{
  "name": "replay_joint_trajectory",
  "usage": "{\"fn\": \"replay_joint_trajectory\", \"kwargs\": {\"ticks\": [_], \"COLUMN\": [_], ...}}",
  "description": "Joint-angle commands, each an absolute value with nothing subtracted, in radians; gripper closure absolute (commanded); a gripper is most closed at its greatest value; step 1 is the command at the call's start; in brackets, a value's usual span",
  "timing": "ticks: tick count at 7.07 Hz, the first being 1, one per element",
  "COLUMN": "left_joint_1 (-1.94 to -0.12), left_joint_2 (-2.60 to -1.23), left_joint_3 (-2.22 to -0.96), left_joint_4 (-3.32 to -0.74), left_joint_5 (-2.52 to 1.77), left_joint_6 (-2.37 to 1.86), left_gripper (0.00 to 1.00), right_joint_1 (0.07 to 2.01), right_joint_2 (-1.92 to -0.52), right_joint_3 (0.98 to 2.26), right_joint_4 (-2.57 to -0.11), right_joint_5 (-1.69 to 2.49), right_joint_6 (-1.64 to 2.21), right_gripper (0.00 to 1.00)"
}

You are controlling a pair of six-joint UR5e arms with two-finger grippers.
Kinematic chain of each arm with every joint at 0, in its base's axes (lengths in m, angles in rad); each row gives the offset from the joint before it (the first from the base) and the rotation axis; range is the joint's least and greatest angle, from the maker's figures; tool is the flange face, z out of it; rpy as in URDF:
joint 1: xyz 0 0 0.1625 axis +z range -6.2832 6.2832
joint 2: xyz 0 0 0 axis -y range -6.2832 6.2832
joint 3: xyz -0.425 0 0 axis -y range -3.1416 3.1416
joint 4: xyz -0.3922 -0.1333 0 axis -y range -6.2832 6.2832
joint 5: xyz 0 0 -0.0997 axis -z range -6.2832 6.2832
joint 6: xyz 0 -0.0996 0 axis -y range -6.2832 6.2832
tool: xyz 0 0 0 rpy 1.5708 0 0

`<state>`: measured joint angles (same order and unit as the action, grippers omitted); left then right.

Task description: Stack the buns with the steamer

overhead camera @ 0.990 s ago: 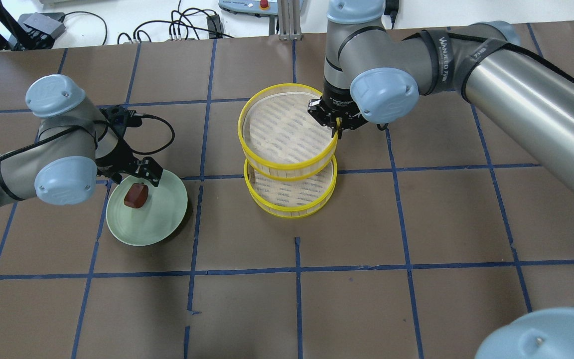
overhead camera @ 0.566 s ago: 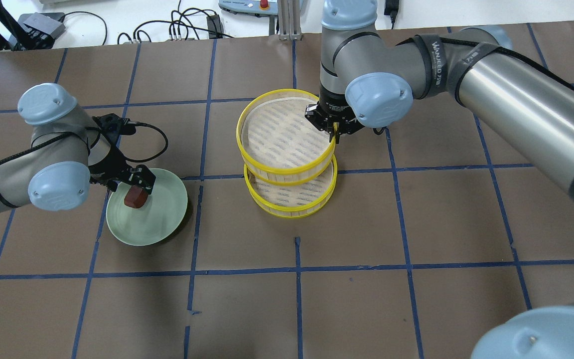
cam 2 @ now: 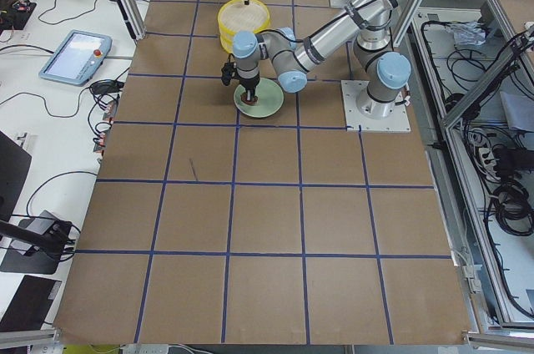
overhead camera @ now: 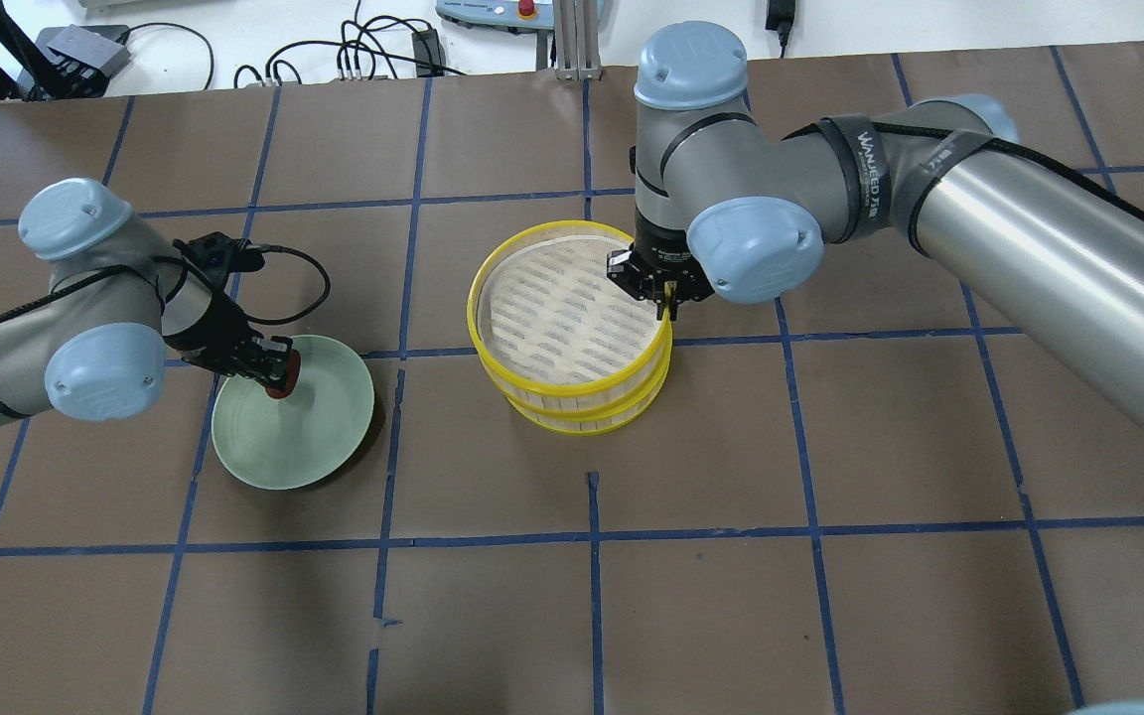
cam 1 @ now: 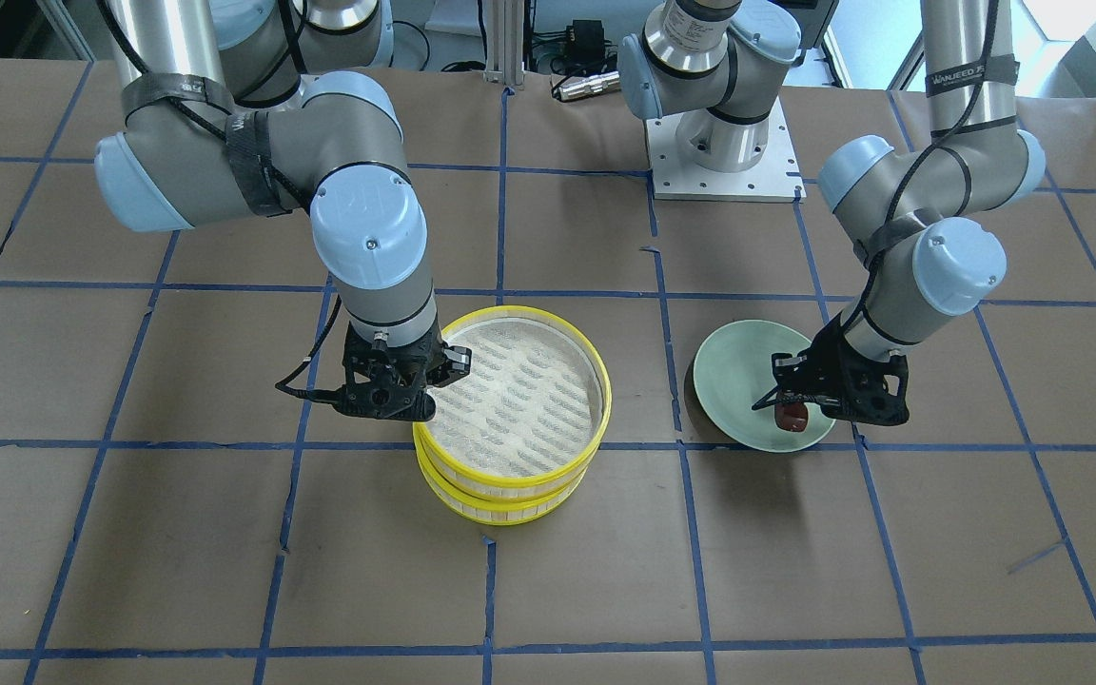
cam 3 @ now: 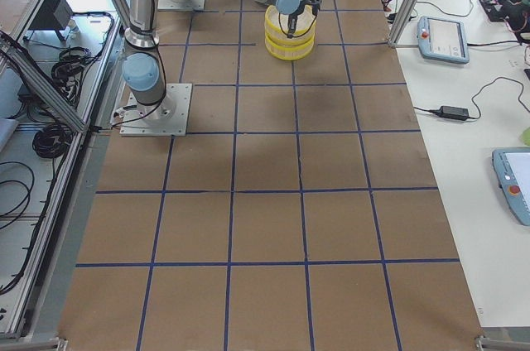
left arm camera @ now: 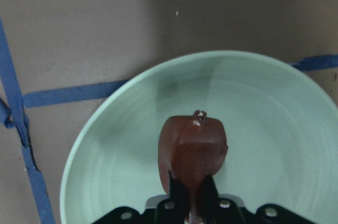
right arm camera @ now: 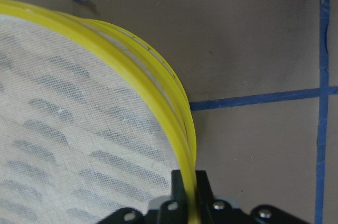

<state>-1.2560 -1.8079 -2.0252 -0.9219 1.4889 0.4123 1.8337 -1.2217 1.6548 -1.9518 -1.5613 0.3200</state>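
Observation:
My left gripper (overhead camera: 277,374) is shut on the reddish-brown bun (overhead camera: 282,381) over the far part of the pale green plate (overhead camera: 304,447). In the left wrist view the bun (left arm camera: 193,147) sits between my fingertips (left arm camera: 179,189), just above the plate (left arm camera: 264,102). My right gripper (overhead camera: 669,301) is shut on the right rim of the upper yellow steamer tray (overhead camera: 493,343). That tray rests almost squarely over the lower yellow tray (overhead camera: 582,422). The right wrist view shows the pinched rim (right arm camera: 177,102). The white bun is hidden.
The brown table is marked with blue tape lines (overhead camera: 592,536). Cables and a teach pendant (overhead camera: 502,10) lie beyond the far edge. The plate (cam 1: 738,366) and the steamer stack (cam 1: 510,476) stand about one tile apart.
My right gripper has carried the upper tray toward me and down, from offset behind the lower tray to nearly aligned on it. My left gripper has moved onto the brown bun and shut on it.

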Motion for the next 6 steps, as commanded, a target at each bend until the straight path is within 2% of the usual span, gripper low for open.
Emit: {"fn": "replay_joint_trajectory", "kwargs": {"ticks": [1,3,6], "left_joint_1": [-1.269,-1.288,-1.472], "left_joint_2": [-1.728,-1.666,-1.677], "left_joint_3": [-1.971,-1.924,-1.795], "left_joint_4": [-1.0,-1.113,-1.183], "left_joint_5": [1.486,1.477,1.48], "left_joint_6": [0.391,0.33,0.073], "left_gripper": [0.98,0.98,0.98], "right_joint_1": [1.833,1.83,1.824], "right_joint_2": [-1.227,-1.218,-1.213], "right_joint_3": [1.672,1.68,1.681], "right_joint_4": [-1.996,-2.042,-2.043], "right_joint_5": [-1.56,-1.581,-1.583], "right_joint_6": [0.29,0.259,0.253], "right_gripper": [0.86,0.86,0.86]}}
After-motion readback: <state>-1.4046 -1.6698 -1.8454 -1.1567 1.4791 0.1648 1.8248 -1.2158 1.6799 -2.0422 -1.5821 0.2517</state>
